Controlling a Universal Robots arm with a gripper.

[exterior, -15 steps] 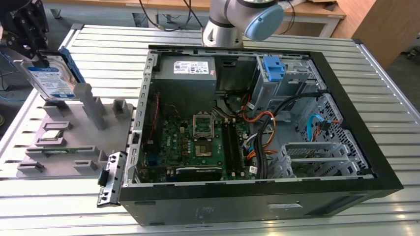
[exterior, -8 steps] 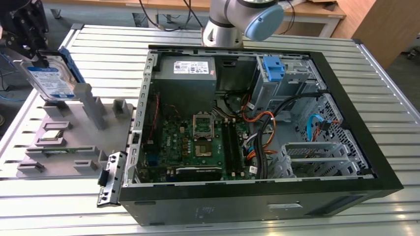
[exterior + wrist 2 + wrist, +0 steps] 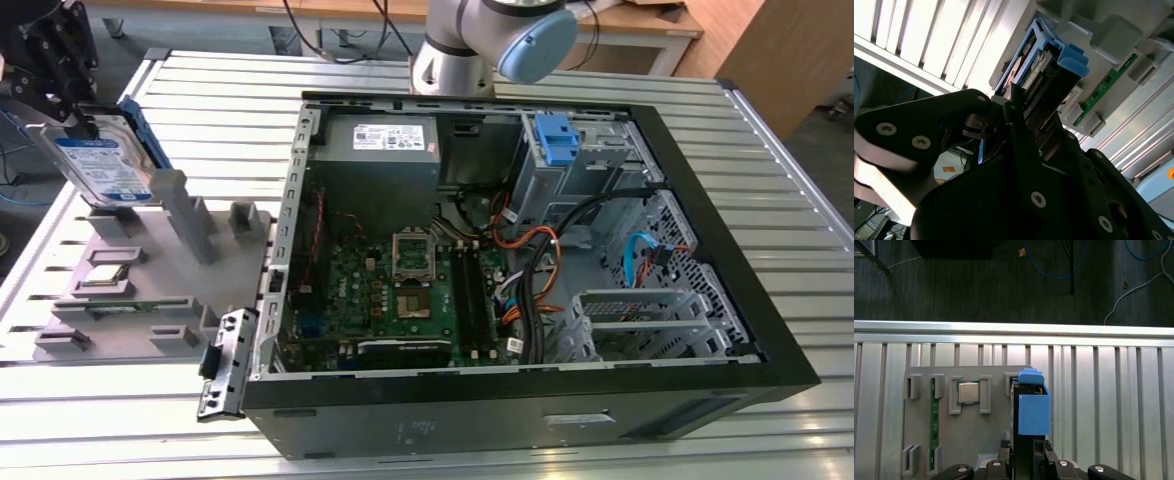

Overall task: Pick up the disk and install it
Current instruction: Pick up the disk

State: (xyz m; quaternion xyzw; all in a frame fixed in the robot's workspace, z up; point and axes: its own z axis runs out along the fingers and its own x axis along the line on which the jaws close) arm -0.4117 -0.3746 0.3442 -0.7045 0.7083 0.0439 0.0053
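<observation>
The disk (image 3: 102, 160), a silver drive with a white label and blue band in a blue carrier, stands on edge at the exterior view's far left. Its lower edge is at the slot of the grey fixture (image 3: 174, 290); I cannot tell whether they touch. My black gripper (image 3: 78, 112) comes down from above and is shut on the disk's upper end. In the first wrist view the disk (image 3: 1033, 412) is edge-on, with the gripper (image 3: 1028, 454) clamped on it. In the second wrist view the fingers (image 3: 1013, 112) press on the disk (image 3: 1040, 75).
An open computer case (image 3: 694, 200) lies in the middle, with a drive bay holding a blue caddy (image 3: 553, 136), a grey power supply (image 3: 395, 142), a motherboard (image 3: 400, 290) and cables (image 3: 534, 260). The fixture also holds a processor chip (image 3: 968, 392) and a memory stick (image 3: 932, 422). The arm's base (image 3: 487, 40) stands behind the case.
</observation>
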